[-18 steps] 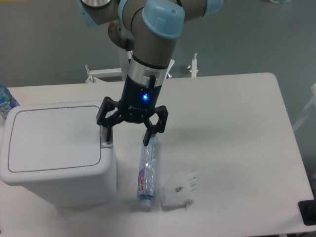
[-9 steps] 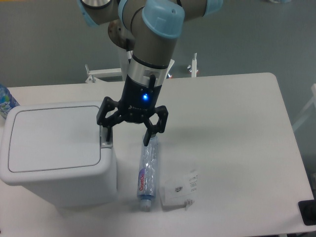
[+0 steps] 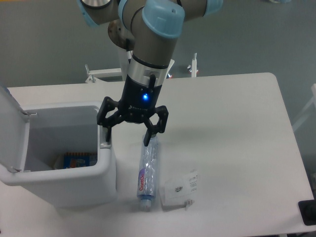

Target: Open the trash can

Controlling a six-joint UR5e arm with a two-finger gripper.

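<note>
Lid now swung up; trash can (image 3: pixel 74 190) open. Pincer (image 3: pixel 127 138) spread, empty, left finger on bin's right rim.

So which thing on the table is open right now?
The big white trash can: its lid stands up at the left and you can see inside. The plastic bottle and the small white packet lie flat on the table.
</note>
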